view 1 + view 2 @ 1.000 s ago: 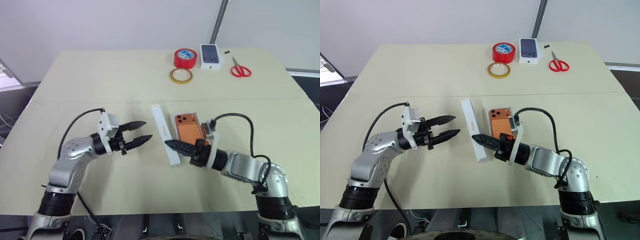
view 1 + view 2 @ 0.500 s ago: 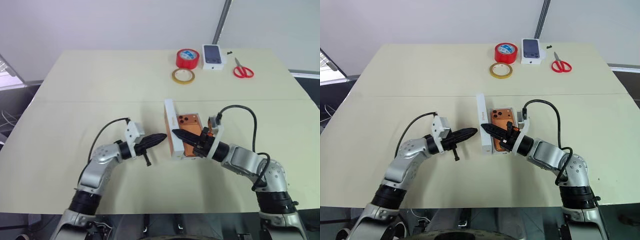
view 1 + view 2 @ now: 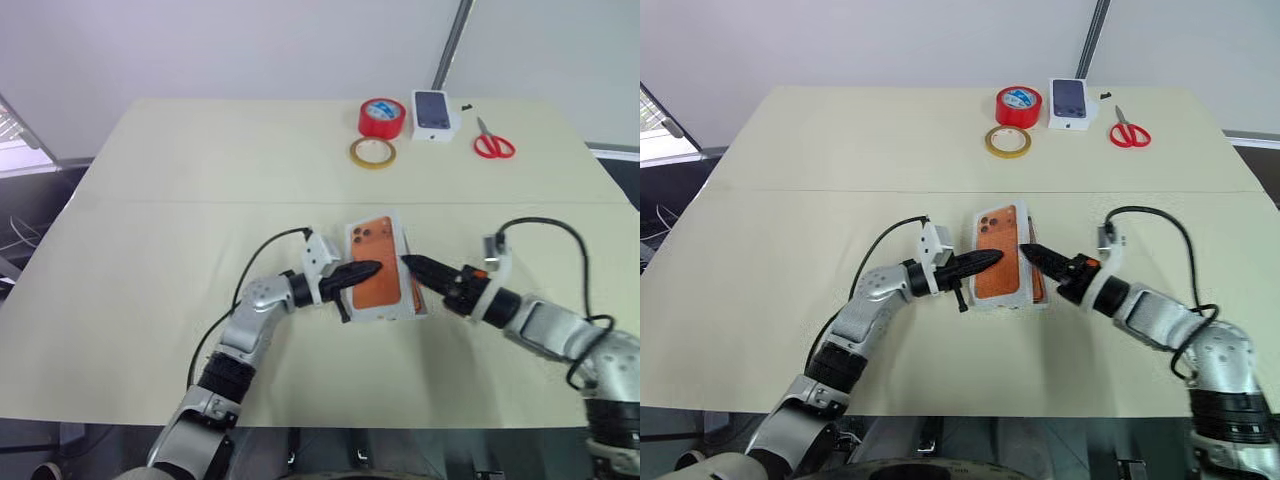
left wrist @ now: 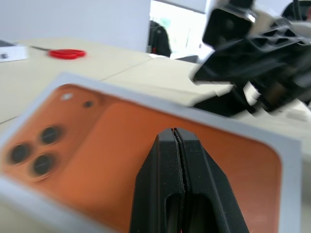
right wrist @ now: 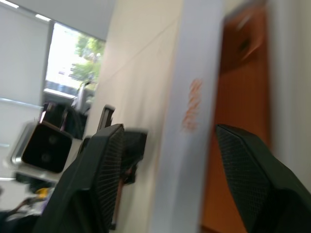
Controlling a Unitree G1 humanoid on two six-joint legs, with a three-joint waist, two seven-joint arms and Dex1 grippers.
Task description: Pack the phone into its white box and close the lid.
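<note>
The lid (image 3: 1005, 258) lies mid-table (image 3: 790, 200), between both grippers (tape rolls (image 3: 1018, 105) and scissors (image 3: 1129, 131) far behind).

The lid (image 3: 380, 268), standing on its long edge a second ago, is now lying flat over the box (image 3: 1044, 300) with its orange printed face up. The left arm is reaching in from well out to the left, and its fingers (image 3: 358, 271), open before, are pressing together with their tips on the lid. The right fingers (image 3: 425, 268) are spreading apart and pulling back off the lid to its right side.
</note>
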